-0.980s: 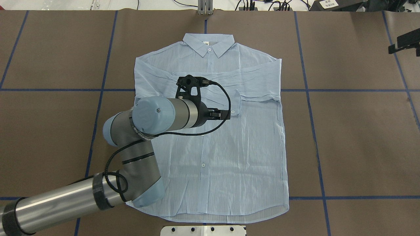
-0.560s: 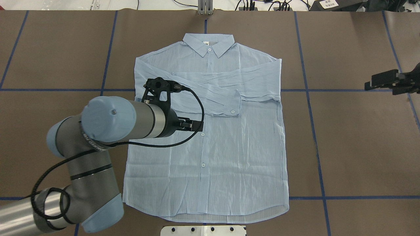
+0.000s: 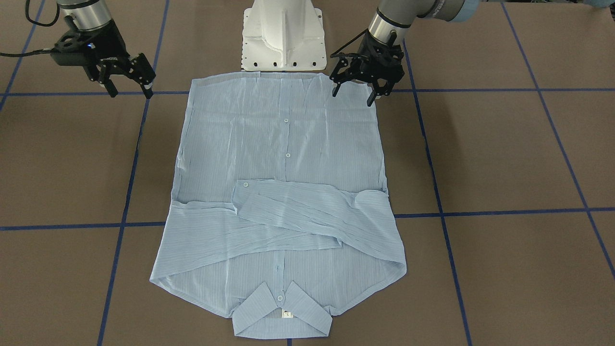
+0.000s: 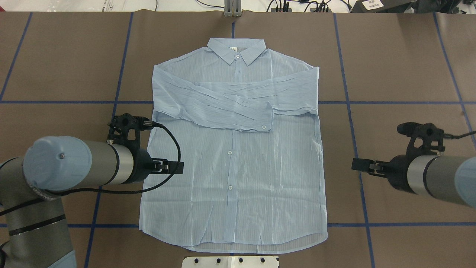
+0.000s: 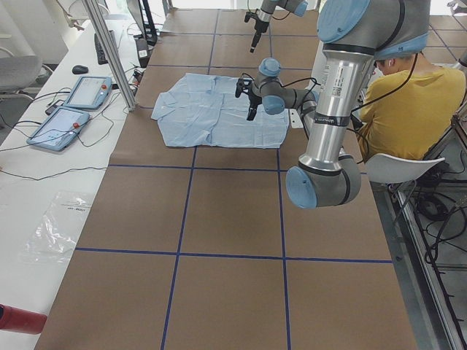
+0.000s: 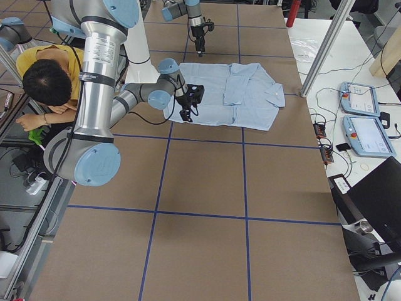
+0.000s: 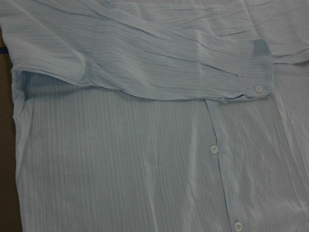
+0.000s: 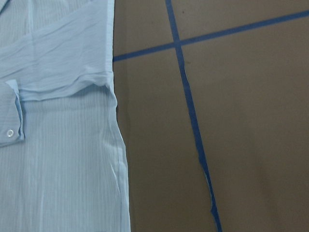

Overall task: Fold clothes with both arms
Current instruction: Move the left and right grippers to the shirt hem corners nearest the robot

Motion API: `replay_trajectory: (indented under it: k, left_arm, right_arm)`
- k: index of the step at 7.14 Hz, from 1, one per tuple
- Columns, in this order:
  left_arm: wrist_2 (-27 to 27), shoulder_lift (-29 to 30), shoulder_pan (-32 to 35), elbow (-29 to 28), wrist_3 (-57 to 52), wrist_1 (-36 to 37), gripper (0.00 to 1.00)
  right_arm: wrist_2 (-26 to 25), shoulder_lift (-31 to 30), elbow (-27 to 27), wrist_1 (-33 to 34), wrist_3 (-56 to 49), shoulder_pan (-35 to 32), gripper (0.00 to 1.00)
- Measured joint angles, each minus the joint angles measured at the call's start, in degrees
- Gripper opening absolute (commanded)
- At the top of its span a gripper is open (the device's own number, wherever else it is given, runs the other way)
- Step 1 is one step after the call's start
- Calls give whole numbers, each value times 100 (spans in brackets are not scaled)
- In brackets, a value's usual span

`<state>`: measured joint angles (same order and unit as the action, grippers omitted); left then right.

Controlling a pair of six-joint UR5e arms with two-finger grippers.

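The light-blue shirt (image 4: 238, 178) lies flat and face up on the brown table, collar (image 4: 237, 50) away from the robot, both sleeves folded across the chest. My left gripper (image 4: 177, 166) hovers open over the shirt's left edge, below the folded sleeves; the front view shows the left gripper (image 3: 353, 96) with fingers spread and nothing between them. My right gripper (image 4: 357, 163) hangs open over bare table just off the shirt's right edge, and the right gripper (image 3: 130, 92) holds nothing. The left wrist view looks down on the shirt (image 7: 145, 169); the right wrist view shows the shirt's edge (image 8: 58, 169).
The white pedestal base (image 4: 230, 261) stands just behind the shirt's hem. Blue tape lines (image 4: 349, 111) grid the brown table. A seated person in yellow (image 5: 408, 102) is behind the robot. Tablets (image 5: 69, 109) and cables lie on a side table beyond the collar end.
My left arm has drawn back from the shirt's middle to its left edge, nearer the robot. My right arm has swung in from the far right toward the shirt's right edge.
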<state>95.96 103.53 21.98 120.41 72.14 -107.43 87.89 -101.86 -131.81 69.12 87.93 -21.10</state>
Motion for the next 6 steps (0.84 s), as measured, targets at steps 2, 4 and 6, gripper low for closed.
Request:
replay_trajectory:
  k: [2,4,6]
  left_arm:
    - [-541,-365,-731,37,713,20,93]
    - [-736,-543,-1126,-45,1035,44,64]
    - [-886,-729,-1204,-129,1102,53,64]
  right_arm:
    - [-548,-57,-15,0,419,670,100]
    - [-642,-61,-13,-2,480,779,100]
    - [-660,-60,-12,-4,487,796,100]
